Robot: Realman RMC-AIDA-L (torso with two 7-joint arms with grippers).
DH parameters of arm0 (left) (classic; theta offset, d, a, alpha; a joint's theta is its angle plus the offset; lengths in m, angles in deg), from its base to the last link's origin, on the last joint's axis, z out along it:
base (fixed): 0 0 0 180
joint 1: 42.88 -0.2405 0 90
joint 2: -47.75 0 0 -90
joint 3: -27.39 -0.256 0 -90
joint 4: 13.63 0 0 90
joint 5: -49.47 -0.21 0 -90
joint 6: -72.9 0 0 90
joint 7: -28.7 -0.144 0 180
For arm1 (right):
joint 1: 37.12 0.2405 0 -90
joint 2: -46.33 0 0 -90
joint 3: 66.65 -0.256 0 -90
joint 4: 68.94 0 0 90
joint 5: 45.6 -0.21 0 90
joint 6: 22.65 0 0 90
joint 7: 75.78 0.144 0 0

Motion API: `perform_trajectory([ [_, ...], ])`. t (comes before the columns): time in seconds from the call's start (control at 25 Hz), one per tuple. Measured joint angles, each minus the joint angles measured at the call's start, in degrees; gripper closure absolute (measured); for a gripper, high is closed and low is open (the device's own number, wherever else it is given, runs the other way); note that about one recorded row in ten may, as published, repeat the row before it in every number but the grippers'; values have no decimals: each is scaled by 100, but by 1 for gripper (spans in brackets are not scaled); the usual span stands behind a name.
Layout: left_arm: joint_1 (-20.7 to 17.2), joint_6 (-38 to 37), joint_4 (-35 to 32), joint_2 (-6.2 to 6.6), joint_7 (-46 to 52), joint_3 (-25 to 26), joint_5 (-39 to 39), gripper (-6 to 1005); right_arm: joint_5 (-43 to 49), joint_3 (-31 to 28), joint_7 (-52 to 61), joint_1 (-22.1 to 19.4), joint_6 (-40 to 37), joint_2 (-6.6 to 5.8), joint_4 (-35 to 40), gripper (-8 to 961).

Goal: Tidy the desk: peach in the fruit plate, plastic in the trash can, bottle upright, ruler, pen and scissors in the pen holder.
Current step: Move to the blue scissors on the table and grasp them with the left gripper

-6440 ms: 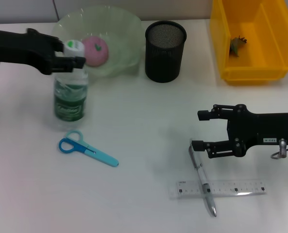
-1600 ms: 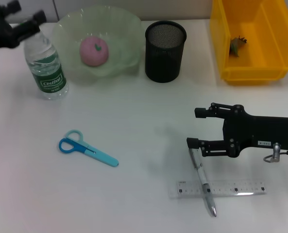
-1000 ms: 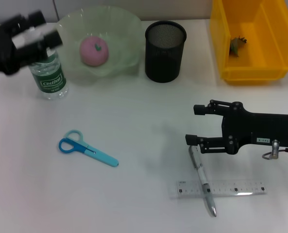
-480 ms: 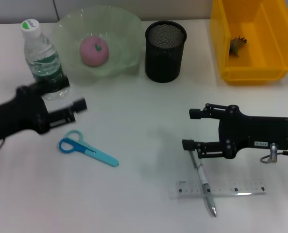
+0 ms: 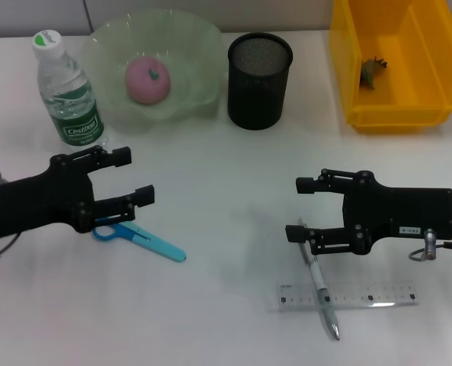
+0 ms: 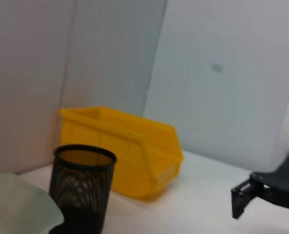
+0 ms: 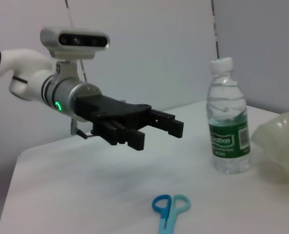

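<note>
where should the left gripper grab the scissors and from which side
Probably the closed blades of the scissors, from straight above with the fingers across their width. The scissors lie flat, handle loops partly under the left gripper, which hangs open above them, and the blades form one narrow bar with bare table on both sides.

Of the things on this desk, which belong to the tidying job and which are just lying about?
Job:
peach in fruit plate
bottle, upright
scissors
pen across ruler
pen holder
yellow bin
left gripper above the scissors
right gripper near the pen

Lying about:
nothing visible
</note>
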Motion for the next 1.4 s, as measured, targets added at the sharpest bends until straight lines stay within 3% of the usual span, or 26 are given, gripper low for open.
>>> perform_trajectory([
  [0.08,48,-1,-106,0,91,-37,-66,207,0,-11,21,-6,24,3,0,127],
  [0.12,260,-31,-584,7,458,-220,-359,208,0,-27,42,-14,58,5,0,127],
  [0.24,382,-67,-933,29,662,-398,-530,208,-17,-42,159,-21,124,15,-38,127],
  [0.32,565,-173,-1638,63,1047,-859,-829,209,-36,-49,255,-13,149,18,-110,127],
  [0.48,720,-225,-2345,67,1416,-1275,-1159,210,-40,-53,338,-18,165,17,-139,127],
  [0.52,864,-258,-2793,48,1631,-1524,-1469,210,-32,-54,411,-18,191,15,-140,127],
  [0.6,953,-294,-3007,19,1723,-1646,-1671,210,-26,-54,444,-12,213,11,-141,126],
  [0.72,1301,-364,-3635,-145,1837,-2003,-2499,211,-19,-54,580,10,314,-10,-130,126],
  [0.96,1540,-305,-3779,-189,1843,-2557,-2954,212,-45,-69,707,19,417,-21,-101,126],
  [1.0,1629,-250,-3810,-193,1866,-2844,-3119,213,-65,-93,761,23,471,-10,-96,126],
  [1.16,1672,-227,-3814,-199,1903,-3012,-3208,214,-78,-119,796,36,485,5,-90,125],
  [1.2,1767,-90,-3828,-218,2114,-3717,-3556,214,-79,-122,810,46,488,8,-90,125],
  [1.4,1945,-35,-3614,-235,2285,-4167,-3793,215,-74,-78,848,128,495,8,-113,125],
])
